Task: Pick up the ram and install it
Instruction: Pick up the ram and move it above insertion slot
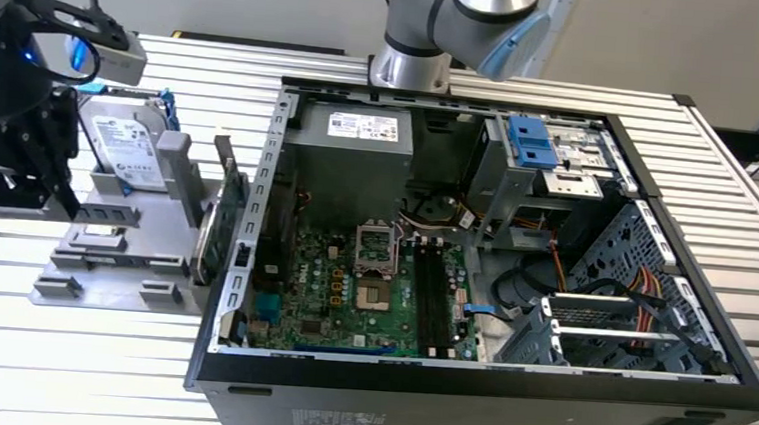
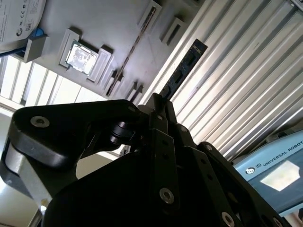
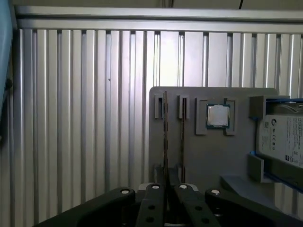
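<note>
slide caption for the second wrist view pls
End effector gripping the ram over the ribbed table, processor chip in grey holder behind.

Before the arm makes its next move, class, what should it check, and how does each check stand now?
1. Ram held by the gripper: ok, it juts out of the closed grip.
2. Ram clear of the grey fixture: ok, it is held above it.
3. Computer case open, motherboard exposed: ok.
4. Memory slots free: ok, they look empty.
5. Hard drive and processor chip seated in the fixture: ok.
</note>
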Controlling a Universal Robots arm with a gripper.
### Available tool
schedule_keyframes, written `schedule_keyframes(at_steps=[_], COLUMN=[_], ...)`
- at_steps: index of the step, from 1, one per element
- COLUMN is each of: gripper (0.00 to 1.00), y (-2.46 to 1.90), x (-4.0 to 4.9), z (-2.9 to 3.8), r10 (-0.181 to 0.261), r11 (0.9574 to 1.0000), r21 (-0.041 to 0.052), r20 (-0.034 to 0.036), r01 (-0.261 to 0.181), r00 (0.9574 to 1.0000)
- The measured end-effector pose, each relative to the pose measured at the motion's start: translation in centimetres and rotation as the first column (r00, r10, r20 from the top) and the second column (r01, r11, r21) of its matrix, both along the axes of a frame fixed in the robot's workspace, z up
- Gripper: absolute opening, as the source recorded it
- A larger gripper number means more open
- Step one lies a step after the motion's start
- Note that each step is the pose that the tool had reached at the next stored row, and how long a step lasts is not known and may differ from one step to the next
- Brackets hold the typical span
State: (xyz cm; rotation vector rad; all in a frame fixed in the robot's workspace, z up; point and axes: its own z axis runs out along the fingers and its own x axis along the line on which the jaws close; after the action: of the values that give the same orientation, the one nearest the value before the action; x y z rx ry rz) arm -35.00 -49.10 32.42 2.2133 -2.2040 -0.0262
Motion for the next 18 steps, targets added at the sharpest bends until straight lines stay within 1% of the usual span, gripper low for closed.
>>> schedule_keyframes(at_steps=[9,18], gripper=[0.00,0.00], y=[0.00,0.00], x=[0.00,0.00], z=[0.90,1.65], r10=[0.000,0.000], r11=[1.0000,1.0000], r21=[0.0000,0.0001], r20=[0.0000,0.0001], r01=[0.000,0.000], r00=[1.0000,1.0000])
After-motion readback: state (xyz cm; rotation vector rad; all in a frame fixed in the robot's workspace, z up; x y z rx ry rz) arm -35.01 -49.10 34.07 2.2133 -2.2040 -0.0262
